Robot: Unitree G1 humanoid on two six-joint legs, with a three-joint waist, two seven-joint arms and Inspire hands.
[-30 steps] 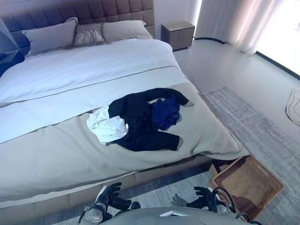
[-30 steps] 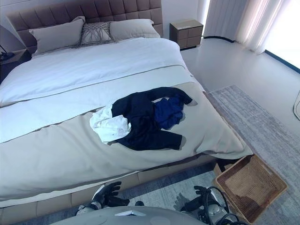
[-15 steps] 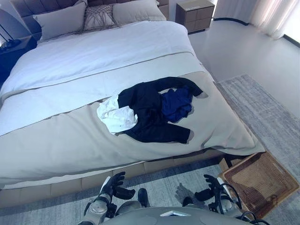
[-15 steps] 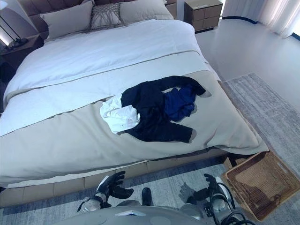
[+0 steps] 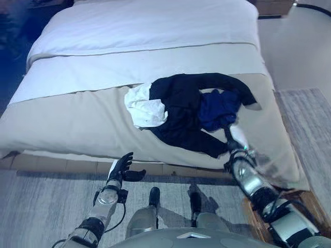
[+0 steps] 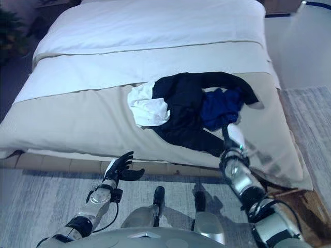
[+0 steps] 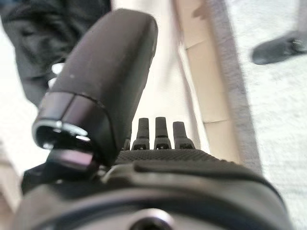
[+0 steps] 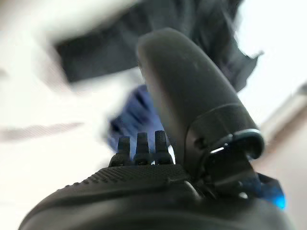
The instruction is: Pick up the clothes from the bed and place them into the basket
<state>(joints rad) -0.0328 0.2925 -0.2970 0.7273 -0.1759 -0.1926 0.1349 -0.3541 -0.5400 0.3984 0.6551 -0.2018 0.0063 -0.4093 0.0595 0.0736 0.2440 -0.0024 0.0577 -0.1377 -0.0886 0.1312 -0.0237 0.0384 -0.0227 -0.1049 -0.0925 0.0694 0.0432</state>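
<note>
On the wide bed with its smooth beige cover (image 5: 77,129) you have a crumpled heap of black, blue and white clothes (image 5: 191,111), your right hand (image 5: 231,140) at its near edge with fingers extended, your left hand (image 5: 122,166) relaxed open below the bed's front edge.

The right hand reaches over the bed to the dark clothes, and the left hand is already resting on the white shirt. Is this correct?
Not quite. In the left eye view the left hand hangs at the bed's edge, well short of the white shirt. The right hand does reach the dark clothes.
</note>
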